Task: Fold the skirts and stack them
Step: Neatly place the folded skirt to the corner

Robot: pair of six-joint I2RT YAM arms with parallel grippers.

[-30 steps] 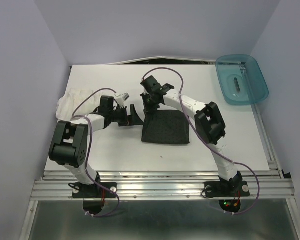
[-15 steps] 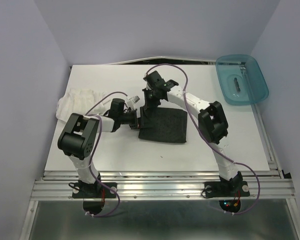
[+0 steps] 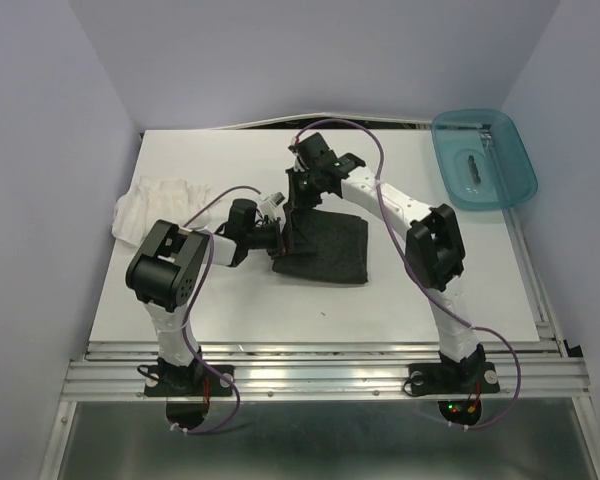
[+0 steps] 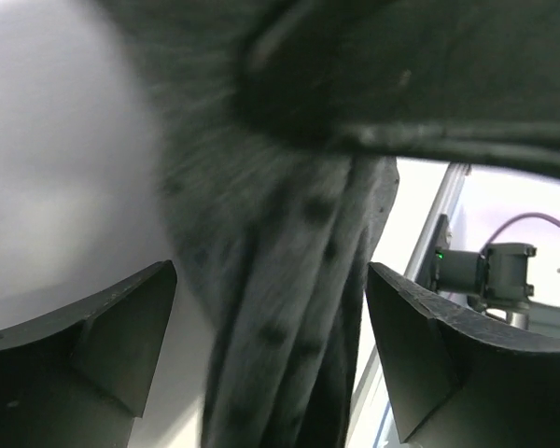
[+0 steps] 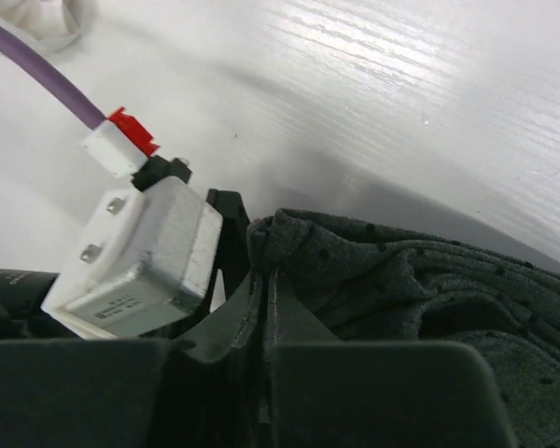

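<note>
The charcoal skirt with small dots (image 3: 328, 250) lies folded at the table's middle. My right gripper (image 3: 298, 203) is shut on its raised left edge; the right wrist view shows the pinched fold (image 5: 355, 261) just past the closed gripper (image 5: 264, 273). My left gripper (image 3: 280, 236) is at the same edge, close under the right one. In the left wrist view the left gripper (image 4: 271, 280) is open wide, with the dark cloth (image 4: 289, 308) hanging between its fingers and not pinched. The white ruffled skirt (image 3: 155, 200) lies bunched at the table's left.
A teal plastic bin (image 3: 508, 185) with a small object inside stands at the back right, off the table's corner. The left arm's camera housing (image 5: 135, 257) sits right beside my right fingers. Purple cables loop over both arms.
My left gripper has moved right along the table to the dark skirt's left edge. The right wrist shifted slightly back and still holds that edge. The skirt has shifted slightly left.
</note>
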